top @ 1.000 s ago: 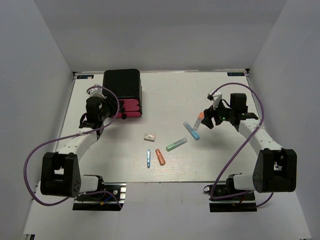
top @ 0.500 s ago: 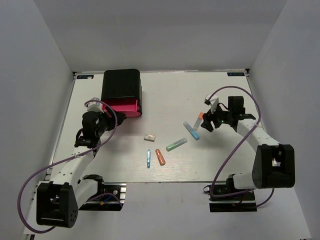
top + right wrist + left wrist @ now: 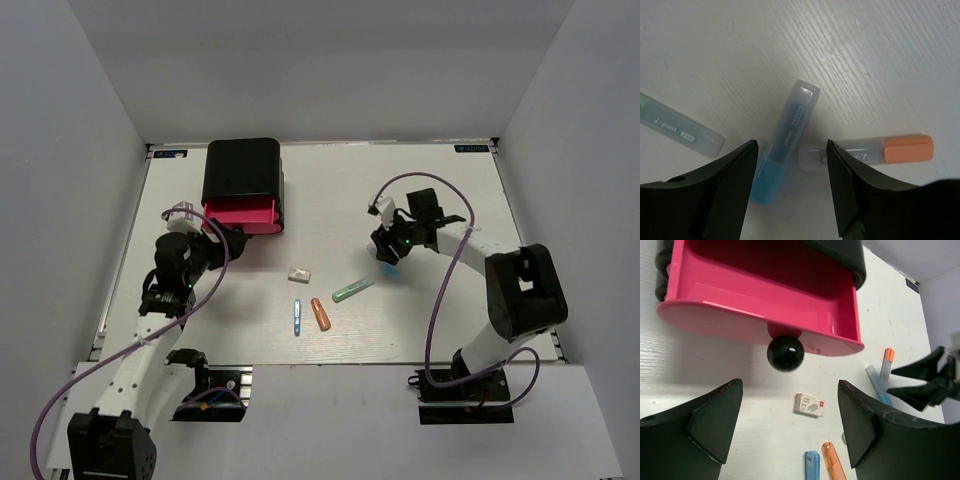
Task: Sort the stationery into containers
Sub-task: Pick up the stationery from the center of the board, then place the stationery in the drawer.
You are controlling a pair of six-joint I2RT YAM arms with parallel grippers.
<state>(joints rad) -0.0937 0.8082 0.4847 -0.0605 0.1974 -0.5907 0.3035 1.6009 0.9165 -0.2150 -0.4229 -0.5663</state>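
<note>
The black box (image 3: 243, 168) stands at the back left with one pink drawer (image 3: 765, 300) pulled out and empty. Its black knob (image 3: 785, 353) is just ahead of my open left gripper (image 3: 790, 390) (image 3: 214, 246), not touching it. The white eraser (image 3: 809, 405) (image 3: 298, 272), blue pen (image 3: 297, 317), orange marker (image 3: 320, 314) and green-tipped marker (image 3: 352, 289) lie mid-table. My right gripper (image 3: 792, 165) (image 3: 388, 246) hangs open low over the blue-tipped marker (image 3: 787, 140) and the clear end of the orange-tipped marker (image 3: 875, 150), fingers on either side, touching neither.
The green-tipped marker (image 3: 680, 127) lies just left of my right gripper's left finger. White walls enclose the table on the left, right and back. The box sits close to the back left corner.
The left gripper pulled the pink drawer out by its knob, let go, opened wide and drew back. The right gripper moved left and down over the two markers, its jaws narrowing.
</note>
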